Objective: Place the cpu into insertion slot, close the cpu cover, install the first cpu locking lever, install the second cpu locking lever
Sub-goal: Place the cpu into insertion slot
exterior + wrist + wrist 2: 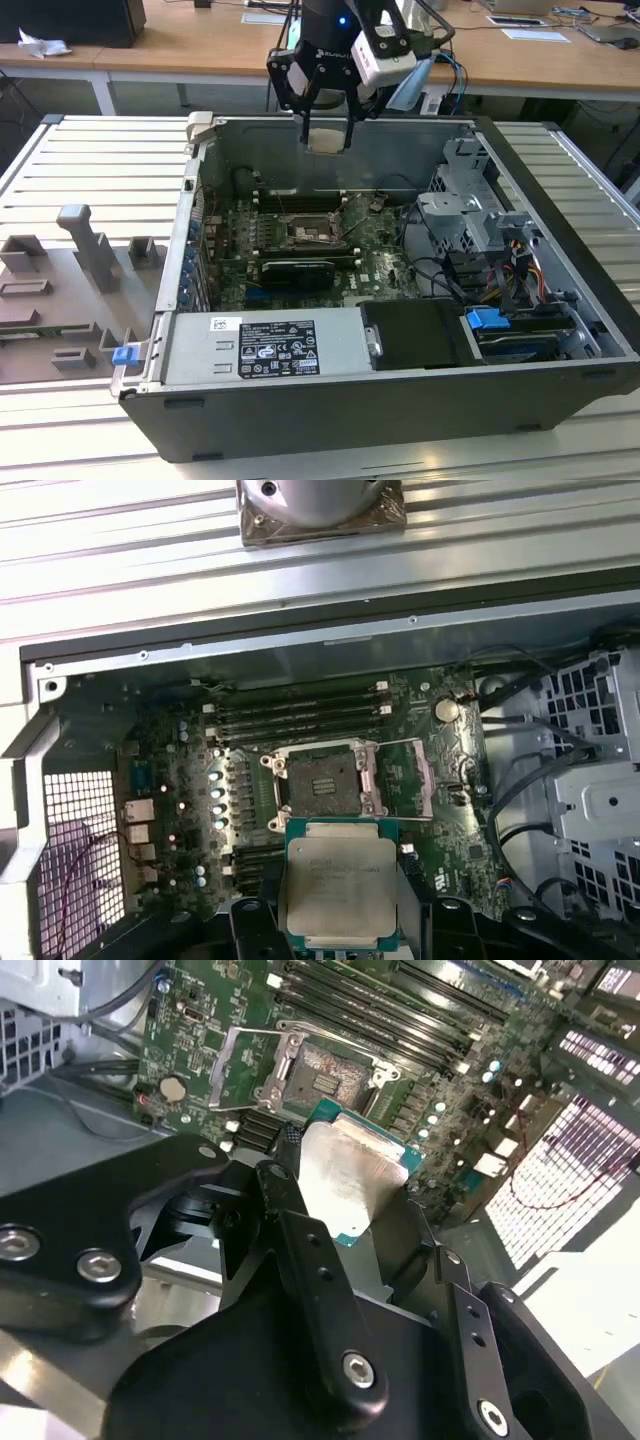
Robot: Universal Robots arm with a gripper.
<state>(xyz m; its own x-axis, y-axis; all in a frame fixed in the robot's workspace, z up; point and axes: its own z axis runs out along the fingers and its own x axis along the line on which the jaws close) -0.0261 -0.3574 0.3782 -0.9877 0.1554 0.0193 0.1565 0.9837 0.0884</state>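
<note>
Pinching one small flat square cpu [325,138] with a pale silver-grey metal top, the black jaws hold it in the air above the open dark grey computer case [300,420], which lies on the ribbed grey table [90,160]. In the first wrist view, the green motherboard's single square socket [320,780] lies uncovered, and the one thin silver-grey cpu cover [418,775] stands flipped open just beside it. One white label [276,348] on the silver power supply bears print too small to read.
</note>
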